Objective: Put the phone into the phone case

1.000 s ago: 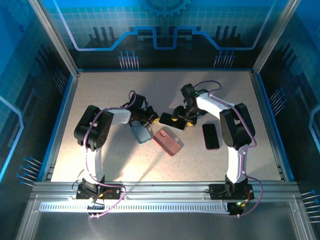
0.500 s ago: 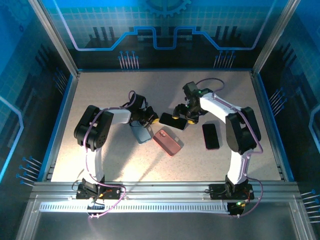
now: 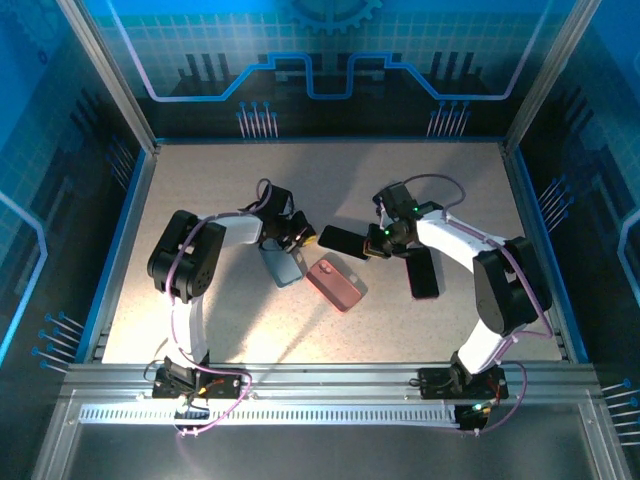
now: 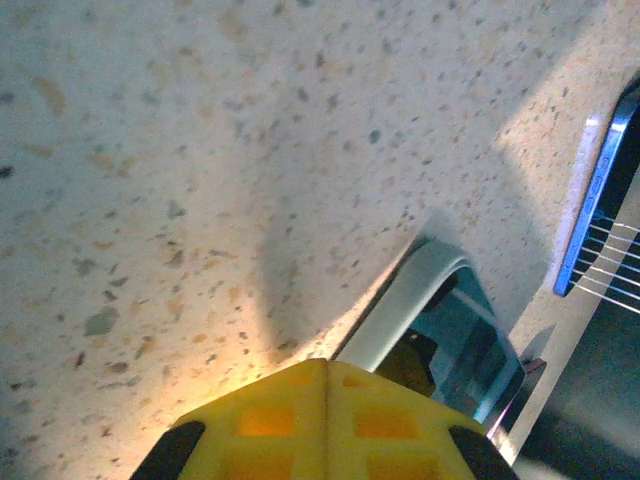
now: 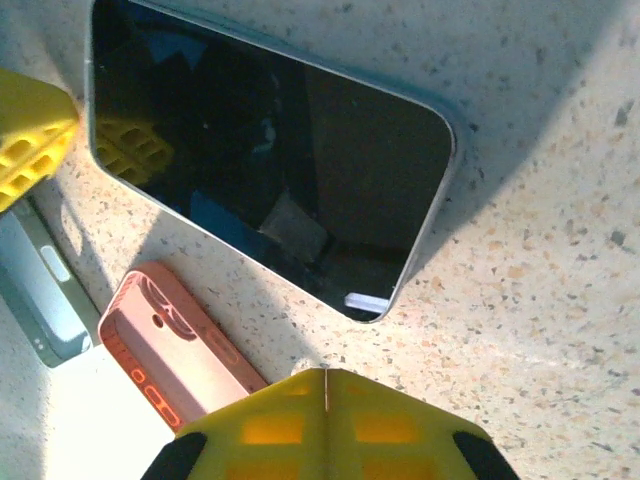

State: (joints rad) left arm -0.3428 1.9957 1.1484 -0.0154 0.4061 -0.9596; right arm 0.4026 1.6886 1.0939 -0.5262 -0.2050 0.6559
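A black phone (image 3: 343, 241) lies flat on the table, screen up, and is large in the right wrist view (image 5: 270, 160). My right gripper (image 3: 379, 243) (image 5: 325, 372) sits just off the phone's right end, shut and empty. Below the phone lies a pink phone case (image 3: 336, 283) (image 5: 175, 355), open side up. A blue-grey case (image 3: 283, 265) (image 5: 40, 290) (image 4: 440, 320) lies left of it. My left gripper (image 3: 292, 238) (image 4: 325, 362) is shut with nothing in it, its tip at that case's upper end. The phone's edge (image 4: 597, 195) shows at the right of the left wrist view.
A second black phone (image 3: 422, 272) lies right of the pink case, under the right arm. The speckled table (image 3: 220, 190) is walled by blue panels and metal posts. The left gripper's yellow finger (image 5: 30, 135) reaches the phone's left end.
The right gripper was open over the phone's right end; it has drawn back to the right and shut empty. The phone stays on the table. The left arm has not moved.
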